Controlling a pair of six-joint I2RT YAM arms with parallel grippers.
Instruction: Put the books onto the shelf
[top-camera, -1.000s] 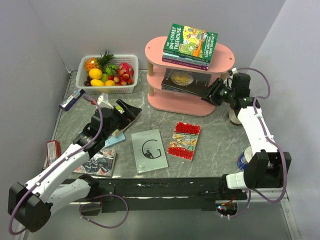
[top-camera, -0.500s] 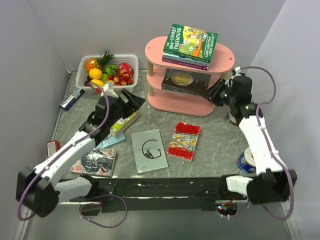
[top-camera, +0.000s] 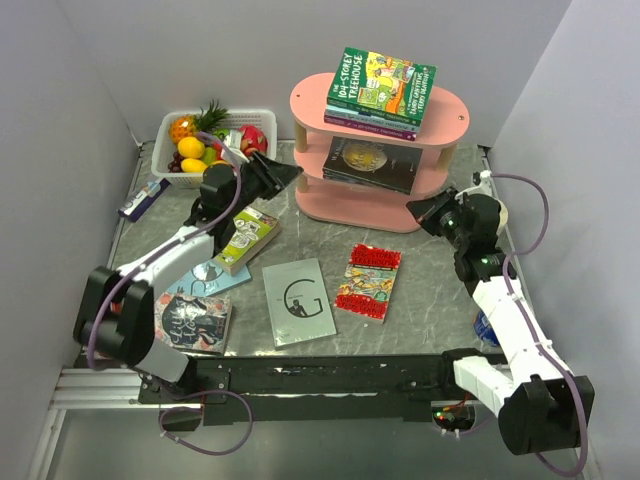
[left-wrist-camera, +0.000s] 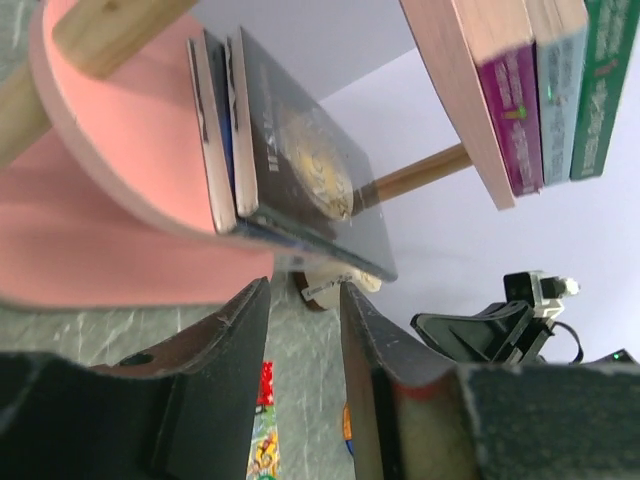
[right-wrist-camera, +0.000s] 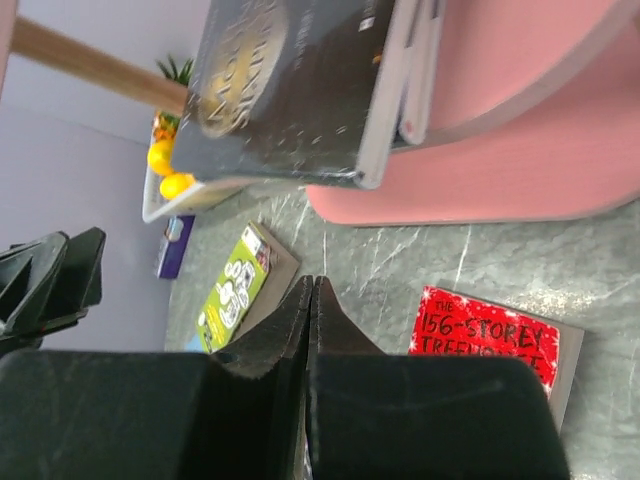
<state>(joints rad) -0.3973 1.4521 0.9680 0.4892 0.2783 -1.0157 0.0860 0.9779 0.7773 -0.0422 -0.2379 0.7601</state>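
The left gripper (top-camera: 292, 174) has moved a little up and to the right, and the right gripper (top-camera: 418, 208) has pulled back from the pink shelf (top-camera: 306, 104). The shelf stands at the upper middle. It has a stack of books (top-camera: 382, 88) on its top level and a dark book (top-camera: 370, 163) on the middle level, poking out over the front edge.

Five more lie flat on the grey table (top-camera: 430, 290) - a green and yellow book (top-camera: 245, 238), a light blue book (top-camera: 210, 275), a swirly dark book (top-camera: 193, 322), a grey G book (top-camera: 297, 300) and a red book (top-camera: 369, 281).

The left gripper's fingers are a little way apart with nothing between them. The right gripper is pressed tight together and empty.

These books look thin, light, bendy and smooth, so I think pinching one at its edge would work best. The bottom level looks free - but the wooden posts (top-camera: 300, 133) and the fruit basket (top-camera: 220, 181) crowd the left end.
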